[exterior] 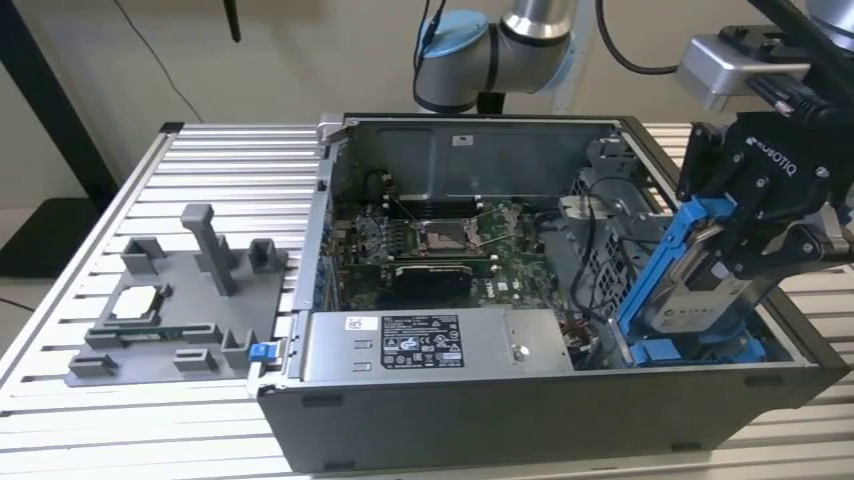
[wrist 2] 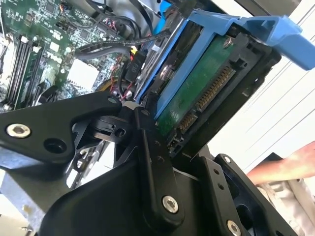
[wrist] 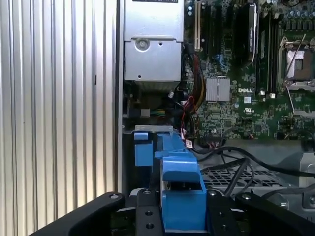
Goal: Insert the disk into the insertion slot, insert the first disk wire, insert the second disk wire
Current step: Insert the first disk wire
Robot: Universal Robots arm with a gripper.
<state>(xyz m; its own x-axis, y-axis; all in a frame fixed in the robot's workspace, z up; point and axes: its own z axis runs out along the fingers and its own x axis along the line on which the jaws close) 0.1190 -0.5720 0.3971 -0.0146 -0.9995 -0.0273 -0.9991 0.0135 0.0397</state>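
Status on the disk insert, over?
End effector shut on the disk. Disk tilted, lower end inside the computer case, upper end sticking up, not seated. In the way: black cables close beside it.

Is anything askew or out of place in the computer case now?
Yes. The disk, clamped in the gripper, stands steeply tilted at the exterior view's right end of the case, its lower end down inside, not lying flat. Nothing else stands out.
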